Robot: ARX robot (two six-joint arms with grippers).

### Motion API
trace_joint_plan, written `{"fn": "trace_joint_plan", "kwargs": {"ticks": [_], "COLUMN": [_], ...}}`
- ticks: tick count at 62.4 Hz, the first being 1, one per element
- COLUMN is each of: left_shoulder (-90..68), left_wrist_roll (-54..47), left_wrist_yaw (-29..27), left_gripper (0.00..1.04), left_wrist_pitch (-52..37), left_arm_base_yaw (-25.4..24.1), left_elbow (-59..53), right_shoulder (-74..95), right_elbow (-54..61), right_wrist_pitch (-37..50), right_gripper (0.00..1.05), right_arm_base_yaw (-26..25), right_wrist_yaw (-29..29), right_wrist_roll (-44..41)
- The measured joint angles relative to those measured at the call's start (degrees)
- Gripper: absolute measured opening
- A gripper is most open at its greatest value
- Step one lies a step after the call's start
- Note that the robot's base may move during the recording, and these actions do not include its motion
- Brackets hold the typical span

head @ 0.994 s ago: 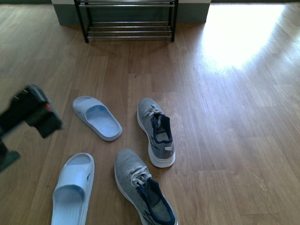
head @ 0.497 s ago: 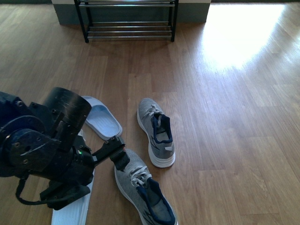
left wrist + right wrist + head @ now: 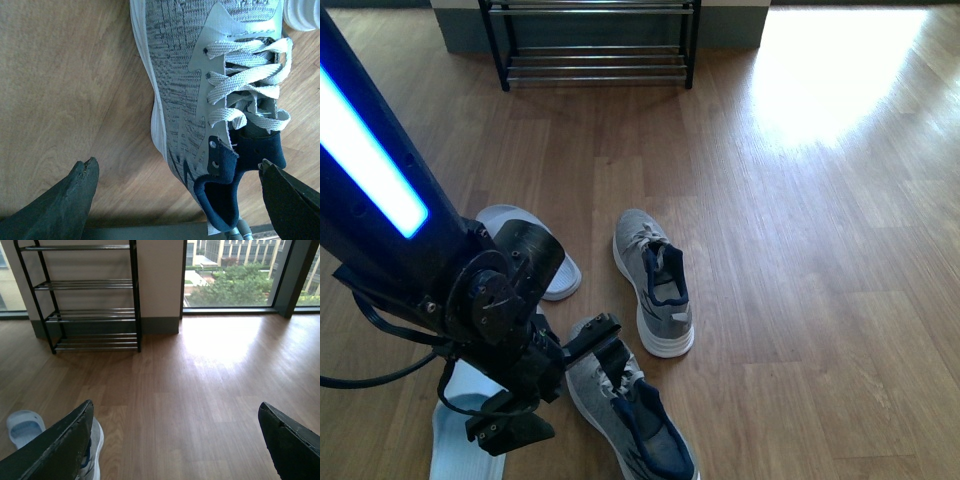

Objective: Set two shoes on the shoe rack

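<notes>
The near sneaker (image 3: 625,400), grey knit with a white sole and navy collar, stands upright on the wooden floor (image 3: 800,300), its toe pointing away from the robot. The left tool (image 3: 555,385) is low over it with its fingers spread wide. In the left wrist view the near sneaker (image 3: 200,100) fills the gap of the left tool (image 3: 177,164): one finger (image 3: 65,200) is over bare floor beside the white sole, and the other (image 3: 290,200) is just beside the navy collar. The tool has hold of nothing, and whether a finger touches the sneaker cannot be told.

The far sneaker (image 3: 653,285) stands just beyond, toe toward the shoe rack (image 3: 595,60), its heel near the toe of the first. To the left of the sneakers lie two pale blue slides, both partly hidden by the left arm: the far slide (image 3: 565,275) and the near slide (image 3: 455,445).

All four shoes are on the floor, well apart from the rack, which stands against the far wall.

The right tool (image 3: 175,407) shows only in its own wrist view, fingers wide apart and gripping nothing, facing the shoe rack (image 3: 90,315).
</notes>
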State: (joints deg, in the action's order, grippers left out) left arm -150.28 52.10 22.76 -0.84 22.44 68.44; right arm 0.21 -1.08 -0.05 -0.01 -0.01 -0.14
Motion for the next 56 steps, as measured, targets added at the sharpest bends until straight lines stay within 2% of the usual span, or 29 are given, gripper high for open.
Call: {"fn": "trace_joint_plan", "kwargs": {"ticks": [20, 36, 56], "left_shoulder": [-7.5, -12.6, -13.9], "left_wrist_roll": [-2.4, -5.1, -7.1], "left_wrist_yaw": [3.0, 4.1, 1.6], "left_gripper": [0.95, 0.95, 0.43], "left_wrist_pitch": [8.3, 9.4, 10.6], "left_arm_base_yaw": [0.6, 1.6, 2.2], "left_elbow": [10.2, 16.0, 16.9], "right_shoulder": [0.0, 0.0, 0.0], "right_elbow": [0.0, 0.0, 0.0], "right_wrist_pitch": [0.0, 0.0, 0.0], "right_gripper": [0.96, 0.96, 0.96], "right_arm_base_yaw": [0.0, 0.0, 0.0], "right_wrist_yaw": [0.0, 0.0, 0.0], "right_wrist_roll": [0.0, 0.0, 0.0]}}
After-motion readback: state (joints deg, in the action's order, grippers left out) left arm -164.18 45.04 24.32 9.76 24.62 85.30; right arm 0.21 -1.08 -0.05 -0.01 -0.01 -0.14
